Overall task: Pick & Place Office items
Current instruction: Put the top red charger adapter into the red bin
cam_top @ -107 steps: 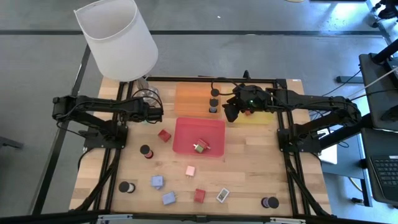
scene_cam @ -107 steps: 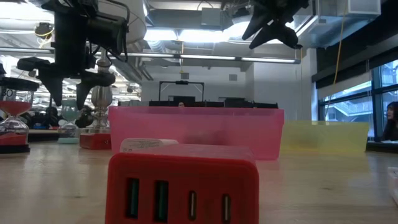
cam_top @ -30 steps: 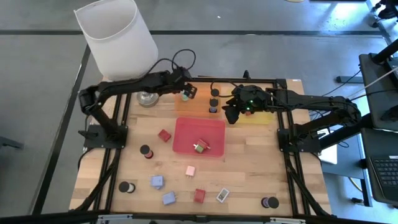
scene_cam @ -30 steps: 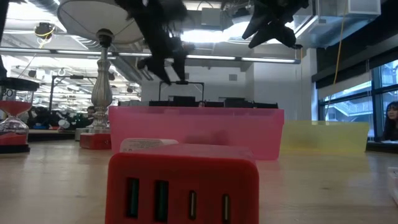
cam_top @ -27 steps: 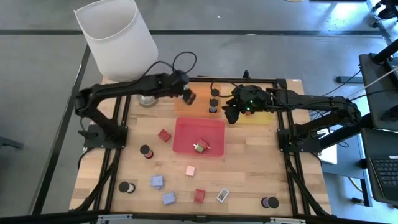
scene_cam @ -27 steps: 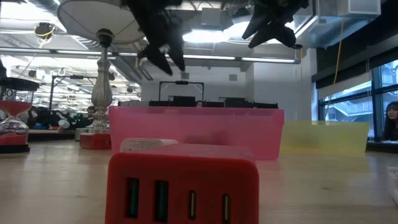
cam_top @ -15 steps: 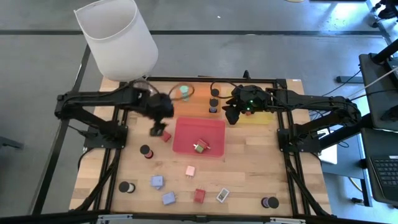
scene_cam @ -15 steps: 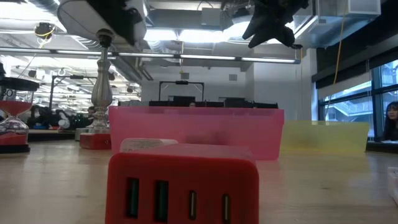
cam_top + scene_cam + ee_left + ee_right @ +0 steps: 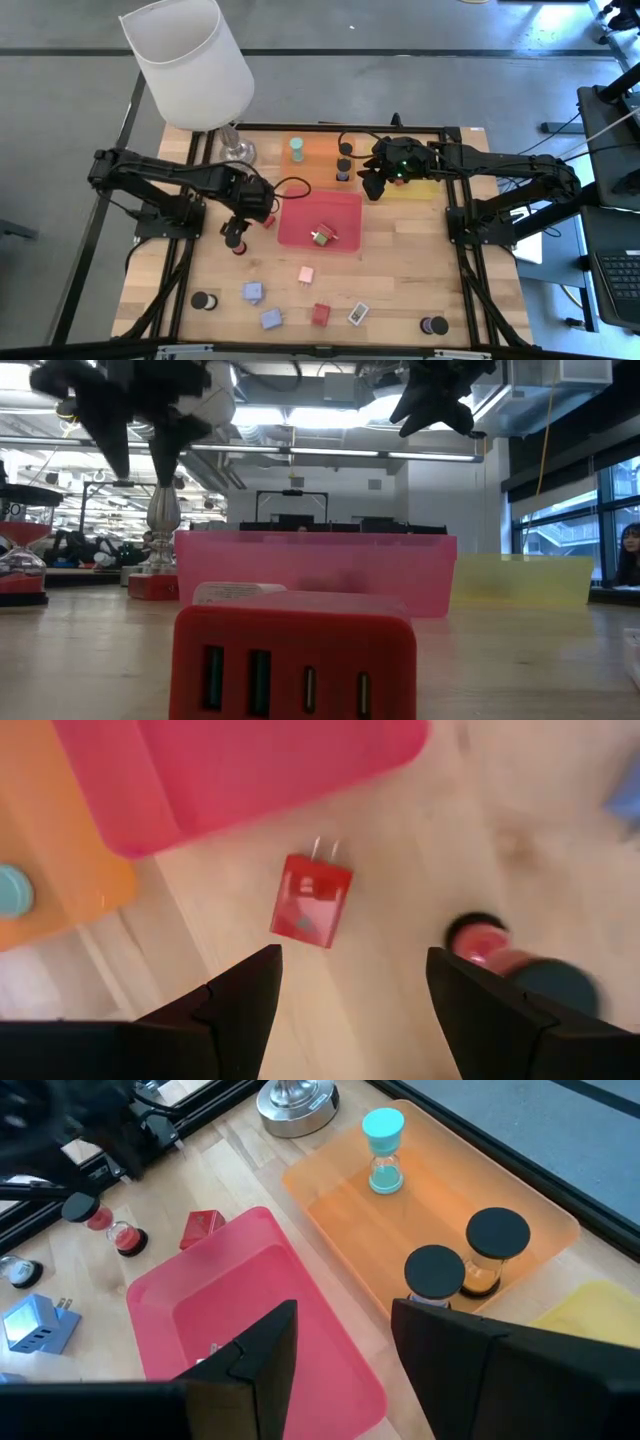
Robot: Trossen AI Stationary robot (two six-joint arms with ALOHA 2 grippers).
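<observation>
Office items are mostly unsorted: nine lie loose on the wooden desk, while the left pincer hovers open and empty above a red plug block.

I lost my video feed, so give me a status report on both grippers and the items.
Left gripper open, empty, above red charger beside pink tray. Right gripper open, empty, between orange and yellow trays. Nothing in the way.

Red plug block lies on bare wood beside red tray.

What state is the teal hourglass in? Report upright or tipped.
Upright: the teal hourglass stands on end in the orange tray, one cap up.
</observation>
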